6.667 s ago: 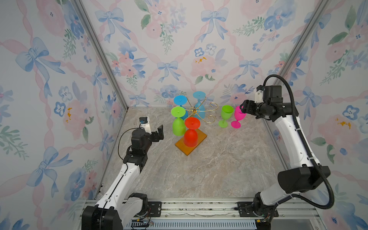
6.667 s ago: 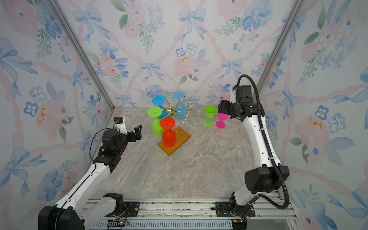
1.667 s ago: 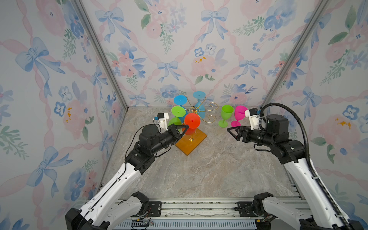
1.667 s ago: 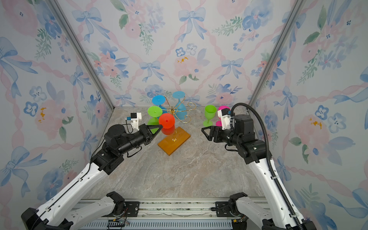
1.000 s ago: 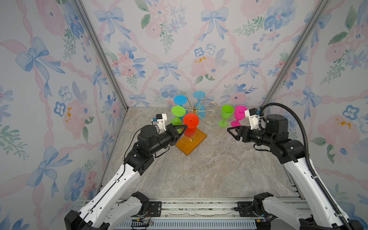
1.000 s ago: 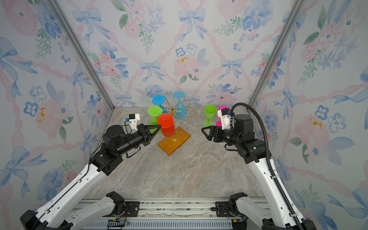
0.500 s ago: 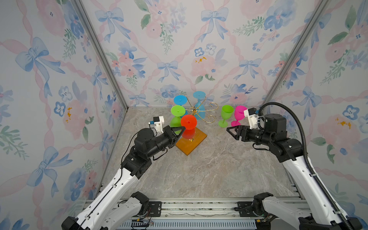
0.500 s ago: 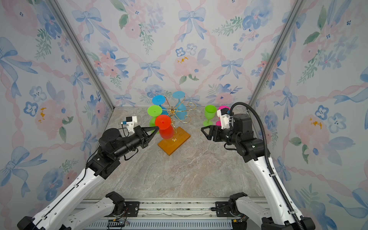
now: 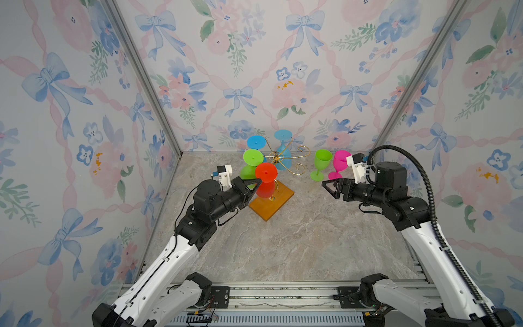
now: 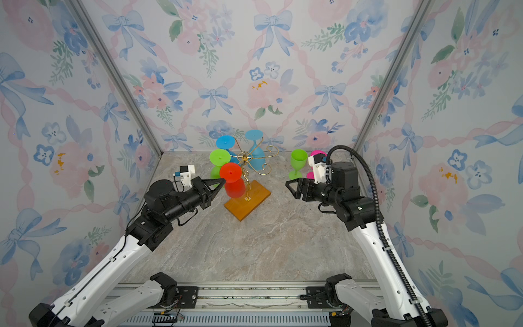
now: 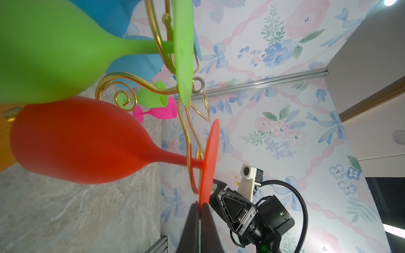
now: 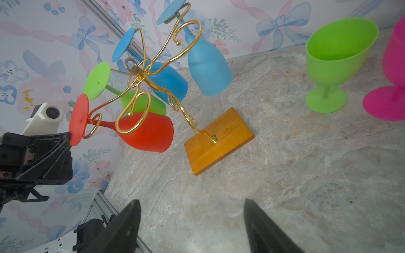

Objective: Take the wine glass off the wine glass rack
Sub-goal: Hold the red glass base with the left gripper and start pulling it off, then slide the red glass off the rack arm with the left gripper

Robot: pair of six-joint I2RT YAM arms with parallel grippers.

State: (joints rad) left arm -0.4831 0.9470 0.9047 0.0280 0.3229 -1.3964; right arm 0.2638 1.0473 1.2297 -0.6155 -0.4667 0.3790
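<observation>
The red wine glass (image 9: pixel 266 182) hangs upside down on the wine glass rack (image 9: pixel 273 202), on the side of the rack nearest the left arm. Its round foot is on top and its bowl opens down toward the orange-brown wooden base, so its long axis runs near upright. In the left wrist view its stem (image 11: pixel 175 158) passes through a curled gold wire loop.

The left tool (image 9: pixel 257 182) is clamped on the rim of that foot, its two fingers (image 11: pixel 192 223) pressed together on the thin red disc.

A green glass (image 9: pixel 252 161) and two blue glasses (image 9: pixel 283 158) hang on the other arms of the rack. An upright green glass (image 9: pixel 321 165) and a pink glass (image 9: pixel 339 167) stand on the desk (image 9: pixel 283 249) to the right.

The desk is grey-beige marble. It is walled on three sides by wallpaper with pink flowers and blue bows.

The left arm reaches forward from the front rail, its forearm near level and aimed at the rack. The right arm bends at the elbow. The right tool (image 9: pixel 324 184) has its jaws spread wide and holds nothing. It points toward the rack from well apart, above the desk.
</observation>
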